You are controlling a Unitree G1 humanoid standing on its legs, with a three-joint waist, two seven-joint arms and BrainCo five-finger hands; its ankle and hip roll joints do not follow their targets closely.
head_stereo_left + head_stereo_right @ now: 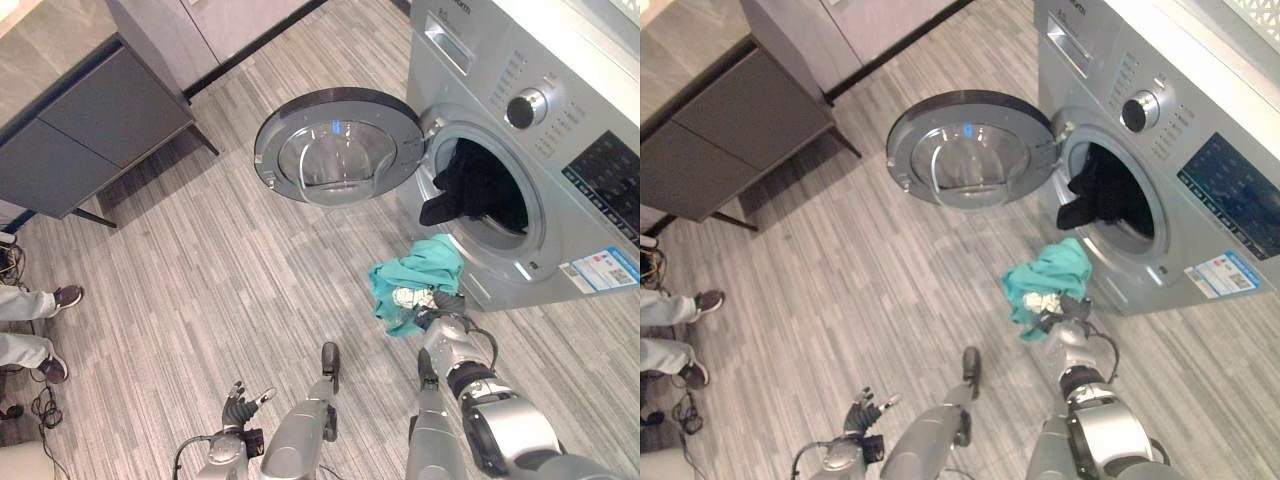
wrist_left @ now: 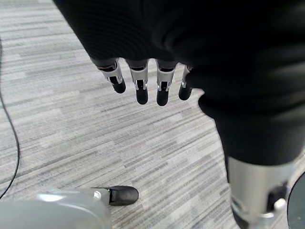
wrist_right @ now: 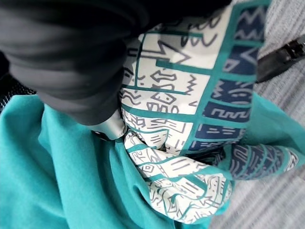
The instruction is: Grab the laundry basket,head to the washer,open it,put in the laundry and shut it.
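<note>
At about seven o'clock in the left eye view the left hand (image 1: pixel 238 403) hangs low over the wood-grain floor (image 1: pixel 200 270), its fingers (image 2: pixel 138 86) straight and relaxed, clasping nothing and touching nothing. Toward the centre, at roughly twelve o'clock, the washer door (image 1: pixel 340 145) stands swung wide open. Further right, at around four o'clock, the right hand (image 1: pixel 440 320) carries a bunched teal garment with a white and navy print, lifted just before the drum opening (image 1: pixel 480 190) of the washer (image 1: pixel 560 150), where a dark garment (image 1: pixel 470 185) already hangs over the lip. The fingers are mostly closed on the folds. The bundle looks light, limp and prone to trailing or snagging on the rim; it is best gathered at its bulk, with loose ends tucked before it goes in.
</note>
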